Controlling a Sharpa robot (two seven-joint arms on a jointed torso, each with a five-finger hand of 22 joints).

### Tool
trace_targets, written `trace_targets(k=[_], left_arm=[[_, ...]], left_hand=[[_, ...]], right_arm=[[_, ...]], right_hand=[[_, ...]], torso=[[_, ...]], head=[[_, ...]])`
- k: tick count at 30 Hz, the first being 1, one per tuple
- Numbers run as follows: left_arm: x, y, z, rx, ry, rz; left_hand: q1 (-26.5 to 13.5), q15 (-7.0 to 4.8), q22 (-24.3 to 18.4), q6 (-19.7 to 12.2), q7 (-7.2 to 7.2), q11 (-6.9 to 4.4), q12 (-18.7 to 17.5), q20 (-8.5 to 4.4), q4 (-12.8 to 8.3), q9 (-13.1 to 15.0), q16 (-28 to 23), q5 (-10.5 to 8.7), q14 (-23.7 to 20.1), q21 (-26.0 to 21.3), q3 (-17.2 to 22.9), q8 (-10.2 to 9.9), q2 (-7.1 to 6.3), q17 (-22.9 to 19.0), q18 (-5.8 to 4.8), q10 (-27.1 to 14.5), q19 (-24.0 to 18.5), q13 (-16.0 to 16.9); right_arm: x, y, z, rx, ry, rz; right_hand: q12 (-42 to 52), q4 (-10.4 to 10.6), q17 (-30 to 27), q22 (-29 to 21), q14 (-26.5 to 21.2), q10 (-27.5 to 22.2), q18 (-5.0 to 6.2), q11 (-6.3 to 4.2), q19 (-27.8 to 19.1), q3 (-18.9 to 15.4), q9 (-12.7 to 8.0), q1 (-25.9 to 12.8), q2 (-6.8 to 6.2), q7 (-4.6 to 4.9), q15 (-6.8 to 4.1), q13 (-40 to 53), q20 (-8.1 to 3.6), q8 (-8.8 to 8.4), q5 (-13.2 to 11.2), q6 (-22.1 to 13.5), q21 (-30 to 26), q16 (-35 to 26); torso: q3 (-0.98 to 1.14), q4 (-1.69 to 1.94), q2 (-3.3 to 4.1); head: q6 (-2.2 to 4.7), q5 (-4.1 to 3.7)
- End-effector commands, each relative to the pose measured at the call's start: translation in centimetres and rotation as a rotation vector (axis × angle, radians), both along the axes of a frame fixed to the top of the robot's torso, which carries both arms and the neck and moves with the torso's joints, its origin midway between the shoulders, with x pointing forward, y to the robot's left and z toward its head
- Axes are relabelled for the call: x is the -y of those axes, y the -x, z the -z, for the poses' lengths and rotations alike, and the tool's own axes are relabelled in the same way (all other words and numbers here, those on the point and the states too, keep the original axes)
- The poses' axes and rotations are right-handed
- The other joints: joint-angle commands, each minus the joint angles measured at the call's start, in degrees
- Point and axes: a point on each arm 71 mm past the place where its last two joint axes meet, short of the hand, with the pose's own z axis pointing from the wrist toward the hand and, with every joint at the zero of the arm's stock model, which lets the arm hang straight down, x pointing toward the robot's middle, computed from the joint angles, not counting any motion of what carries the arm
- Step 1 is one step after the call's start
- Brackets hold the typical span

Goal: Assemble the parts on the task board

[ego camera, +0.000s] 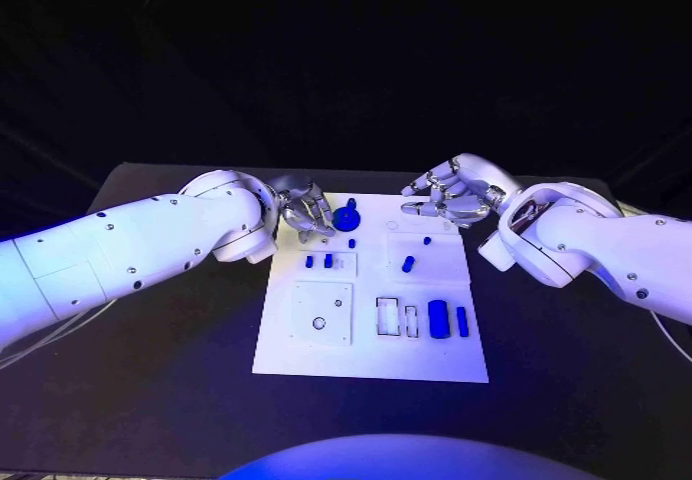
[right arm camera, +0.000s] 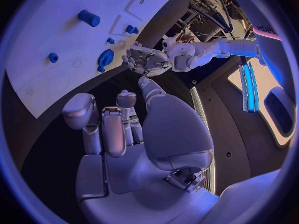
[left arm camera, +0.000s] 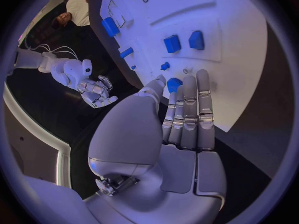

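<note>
The white task board (ego camera: pixel 368 355) lies in the middle of the black table. A round blue knob-like part (ego camera: pixel 346 215) stands at the board's far left corner. My left hand (ego camera: pixel 307 210) hovers right beside it, fingers straight and holding nothing; the left wrist view shows the knob-like part (left arm camera: pixel 174 83) just past the fingertips (left arm camera: pixel 202 82). My right hand (ego camera: pixel 447 198) hangs above the board's far right edge with loosely bent fingers (right arm camera: pixel 106 129) and nothing in them. Several small blue parts (ego camera: pixel 408 264) lie mid-board. Two larger blue parts (ego camera: pixel 437 315) sit by the slots on the near right.
Two small blue blocks (left arm camera: pixel 172 43) stand side by side on a raised panel (left arm camera: pixel 206 50) of the board. A square plate with a round hole (ego camera: pixel 319 322) occupies the near left of the board. Black table (ego camera: pixel 173 360) surrounds the board on all sides.
</note>
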Motion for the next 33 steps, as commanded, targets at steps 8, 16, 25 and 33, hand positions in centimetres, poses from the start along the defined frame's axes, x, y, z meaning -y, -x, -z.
trace_targets(k=[8,16,25,33], left_arm=[[3.0,0.3,0.2,0.372,-0.11,0.23],[4.2,0.5,1.0,0.345,-0.219,0.287],[4.8,0.6,1.5,0.297,-0.277,0.313],[5.4,0.8,1.8,0.276,-0.292,0.333]], left_hand=[[1.9,-0.23,-3.9,6.3,-1.34,-0.09,-5.7,-0.36,-1.1,-8.8,-2.5,-2.81,4.7,-2.9,1.3,-4.0,-2.7,-4.9,0.63,3.5,5.2,-10.1],[1.6,-1.58,-2.4,14.5,-1.15,-1.02,-9.0,-1.63,-0.5,-13.4,11.2,-2.81,14.2,0.4,2.2,-8.1,-2.79,4.2,0.61,8.1,13.2,-15.3],[0.9,-1.96,13.9,19.5,-1.05,-1.41,-13.5,-2.17,0.5,-15.8,31.7,-2.83,20.1,21.8,4.0,-12.3,-3.52,24.6,-2.25,13.0,19.0,-17.6],[0.6,-2.08,18.8,20.9,-1.12,-1.55,-15.2,-2.24,0.7,-16.2,34.1,-2.84,20.9,28.0,4.3,-13.5,-3.83,26.7,-3.03,14.6,20.0,-17.6]], right_arm=[[-0.2,0.0,0.1,-0.008,0.006,-0.013],[-0.3,0.0,0.2,-0.01,0.006,-0.016],[-0.3,0.0,0.2,-0.01,0.005,-0.019],[-0.3,0.1,0.2,-0.009,0.004,-0.02]], right_hand=[[-0.3,0.0,-0.1,-0.2,2.4,-0.5,0.46,-0.01,-0.4,-0.1,-0.1,0.5,0.95,0.0,0.07,-0.2,-0.04,0.33,0.3,-0.1,-0.4,-0.4],[-0.3,0.0,-0.1,-0.2,2.4,-0.5,0.47,-0.02,-0.4,-0.1,-0.1,0.5,0.96,0.0,0.07,-0.2,-0.04,0.33,0.4,-0.1,-0.4,-0.4],[-0.3,0.0,-0.1,-0.2,2.4,-0.5,0.47,-0.02,-0.4,-0.1,-0.1,0.5,0.96,0.0,0.07,-0.2,-0.04,0.33,0.4,-0.1,-0.4,-0.4],[-0.3,0.0,-0.1,-0.2,2.4,-0.5,0.47,-0.02,-0.4,-0.1,-0.1,0.5,0.96,0.0,0.07,-0.2,-0.04,0.33,0.4,-0.1,-0.4,-0.4]], torso=[[-0.06,-0.22,0.13],[-0.03,-0.25,0.11],[-0.01,-0.19,0.12],[-0.04,-0.15,0.16]], head=[[0.36,-0.53],[0.42,-0.58],[0.35,-0.68],[0.18,-0.89]])
